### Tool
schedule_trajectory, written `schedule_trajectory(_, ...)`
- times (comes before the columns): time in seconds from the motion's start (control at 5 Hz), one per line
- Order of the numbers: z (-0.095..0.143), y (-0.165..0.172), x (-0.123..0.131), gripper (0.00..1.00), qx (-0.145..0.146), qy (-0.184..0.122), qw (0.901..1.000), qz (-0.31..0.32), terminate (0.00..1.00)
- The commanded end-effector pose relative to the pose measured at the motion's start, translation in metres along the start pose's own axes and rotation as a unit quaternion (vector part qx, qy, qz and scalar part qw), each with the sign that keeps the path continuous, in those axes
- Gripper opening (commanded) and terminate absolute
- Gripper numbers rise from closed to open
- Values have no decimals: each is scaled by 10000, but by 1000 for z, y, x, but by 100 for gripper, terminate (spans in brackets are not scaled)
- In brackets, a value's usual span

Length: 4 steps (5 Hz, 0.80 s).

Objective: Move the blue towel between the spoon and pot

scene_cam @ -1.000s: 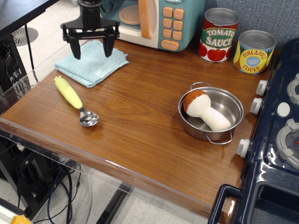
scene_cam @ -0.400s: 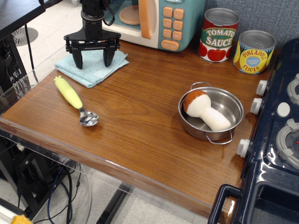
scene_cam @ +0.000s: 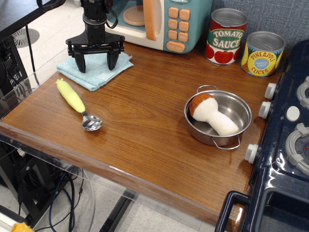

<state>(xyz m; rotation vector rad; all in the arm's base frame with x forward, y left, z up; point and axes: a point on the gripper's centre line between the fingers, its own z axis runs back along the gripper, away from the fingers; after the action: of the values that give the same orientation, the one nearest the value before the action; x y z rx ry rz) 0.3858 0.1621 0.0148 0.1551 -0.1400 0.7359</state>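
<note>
Blue towel lies under the spread pincer.

Black gripper, two prongs, a dark, seemingly cabled column above.

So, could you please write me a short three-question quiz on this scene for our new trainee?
1. True or false: the gripper is shut on the spoon.
2. What lies inside the pot? A) a toy mushroom B) a tin can C) nothing
3. Fill in: the blue towel lies at the table's back-left, in front of the toy ____.

Key:
1. False; its fingers are spread over the blue towel, and the spoon lies apart.
2. A, the toy mushroom.
3. Microwave.
</note>
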Motion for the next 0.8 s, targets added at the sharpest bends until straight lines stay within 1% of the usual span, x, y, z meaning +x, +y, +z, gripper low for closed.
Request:
schedule_trajectory(0.0, 28, -32, -39, 100, -555, -41, 9971, -521, 0)
schedule_trajectory(0.2, 31, -43, -64, 100, -636, 113, 9947, -795, 0)
schedule_trajectory(0.4, 37, -49, -93, 100, -759, 178, 9904, -1142, 0)
schedule_trajectory(0.6, 44, -47, -127, 100, -778, 303, 9870, -1375, 0)
